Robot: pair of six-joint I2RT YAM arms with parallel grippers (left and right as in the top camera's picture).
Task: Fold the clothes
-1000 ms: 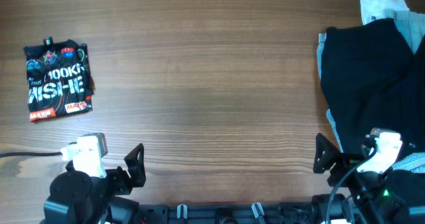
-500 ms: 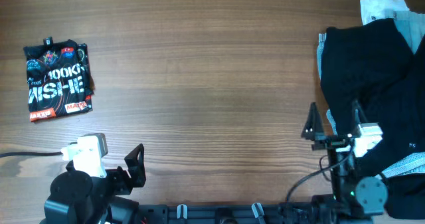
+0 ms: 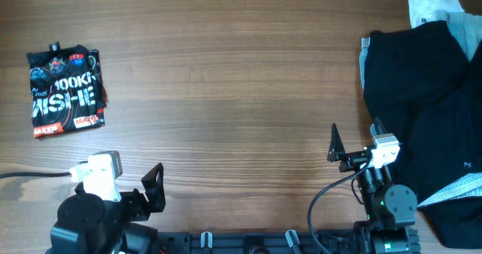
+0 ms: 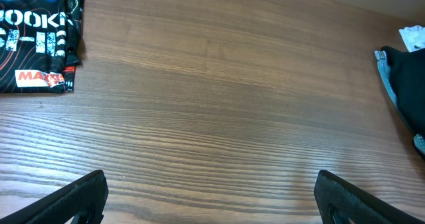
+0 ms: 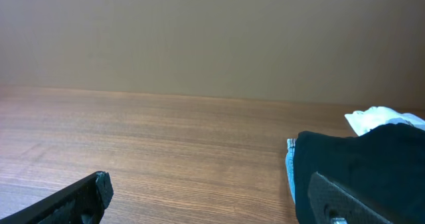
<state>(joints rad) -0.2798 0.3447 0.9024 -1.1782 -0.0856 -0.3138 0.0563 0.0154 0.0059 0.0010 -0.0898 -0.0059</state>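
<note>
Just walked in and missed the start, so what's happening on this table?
Two robot arms are folding clothes. One black T-shirt lies folded at the far left of the table. A pile of dark clothes waits on the right. The right gripper hangs open beside that pile, holding nothing; the left gripper sits open and empty.
</note>
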